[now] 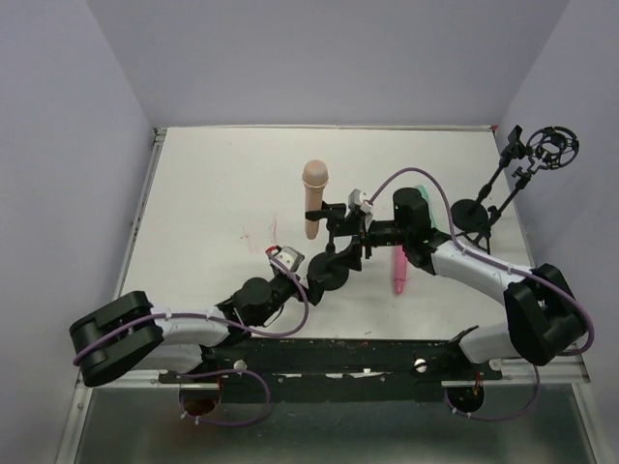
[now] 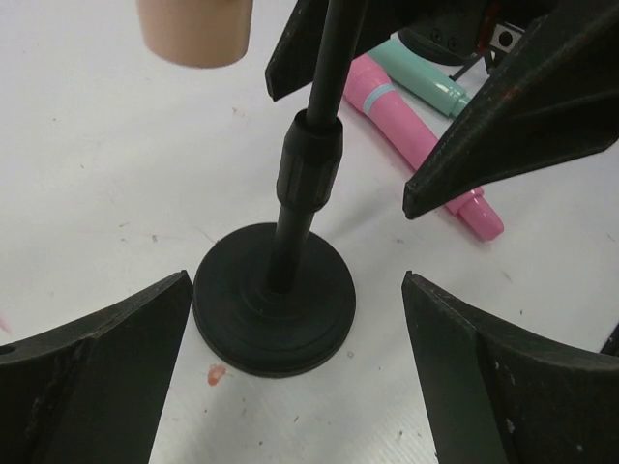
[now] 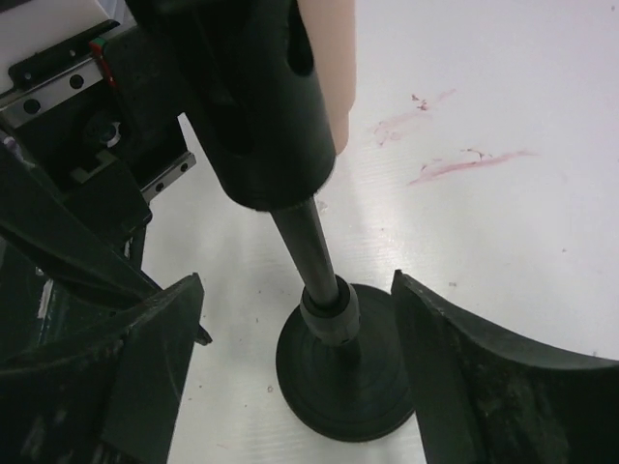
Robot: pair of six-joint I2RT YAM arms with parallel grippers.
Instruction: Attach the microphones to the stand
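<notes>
Left wrist view, peach microphone [image 2: 193,34] cropped, left claw [image 2: 295,290] and right claw [image 3: 297,280] both apart around stand [image 2: 309,164]

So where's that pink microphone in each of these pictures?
Top external: pink microphone lying flat, just right of centre.
Left wrist: pink microphone at upper right.
Right wrist: not in view.
Shared landmark: the middle stand's round black base.

The right gripper [image 3: 295,290] has its 2 dark fingers spread wide, either side of a slim black stand pole [image 3: 311,242] rising from a round black base [image 3: 372,401] on the white table [image 3: 522,261]. A peach plastic microphone [image 3: 331,58] shows behind the pole's thick black cylindrical clip [image 3: 247,106].
</notes>
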